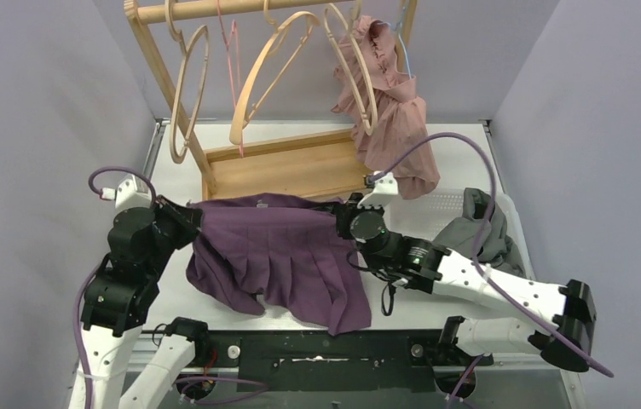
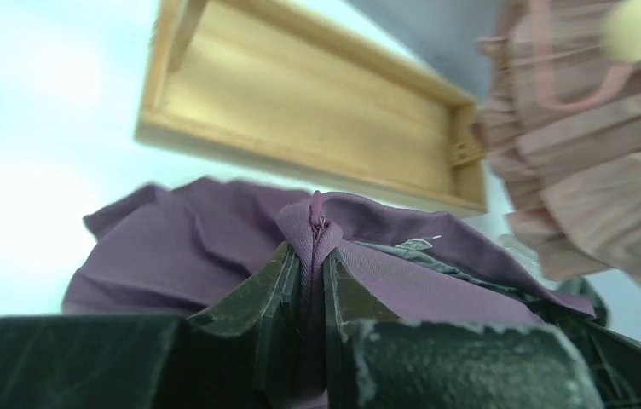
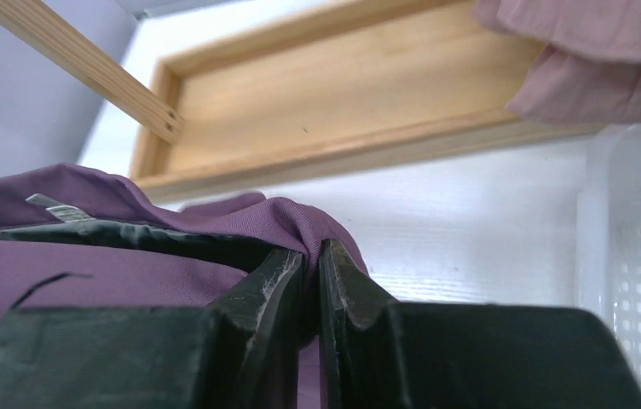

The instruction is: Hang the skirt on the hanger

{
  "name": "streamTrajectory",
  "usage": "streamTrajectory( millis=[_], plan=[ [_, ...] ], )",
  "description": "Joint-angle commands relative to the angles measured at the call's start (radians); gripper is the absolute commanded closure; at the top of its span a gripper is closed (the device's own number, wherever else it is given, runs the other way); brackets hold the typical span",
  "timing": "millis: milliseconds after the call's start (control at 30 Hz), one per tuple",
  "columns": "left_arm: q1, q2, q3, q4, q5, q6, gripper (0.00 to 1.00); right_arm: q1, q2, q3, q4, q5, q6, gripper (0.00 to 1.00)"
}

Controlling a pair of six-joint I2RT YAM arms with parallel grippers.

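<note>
White table holds purple skirt; left tool, right tool each pinching its fabric.

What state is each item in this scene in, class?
Purple pleated skirt, spread out, waistband pinched at both ends.
Left hand, shut on the purple pleated skirt.
Right hand, shut on the purple pleated skirt.
Pink ruffled skirt, hanging on the wooden rack.
Curved wooden hanger, hanging bare.
</note>
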Motion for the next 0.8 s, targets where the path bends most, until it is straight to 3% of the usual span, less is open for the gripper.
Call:
streamTrajectory(
  millis=[0, 167, 300, 467, 667, 767],
  plan=[
    [0.009, 0.022, 0.161, 0.206, -0.017, 0.083, 1.0, -0.013, -0.125, 0.077, 0.007, 0.158, -0.075, 1.0],
    [0.009, 0.095, 0.278, 0.274, 0.052, 0.148, 1.0, -0.013, -0.17, 0.177, 0.011, 0.126, -0.18, 1.0],
    [0.009, 0.091, 0.248, 0.282, 0.094, 0.168, 1.0, -0.013, -0.195, 0.162, 0.005, 0.119, -0.184, 1.0],
    [0.009, -0.046, -0.067, 0.282, 0.159, 0.1, 1.0, -0.027, -0.241, -0.061, 0.012, 0.083, -0.071, 1.0],
    [0.009, -0.183, -0.418, 0.28, 0.241, -0.161, 1.0, -0.048, -0.24, -0.292, 0.001, -0.004, 0.148, 1.0],
    [0.009, -0.181, -0.485, 0.265, 0.253, -0.22, 0.96, -0.055, -0.214, -0.315, -0.032, -0.022, 0.208, 0.91]
  ],
)
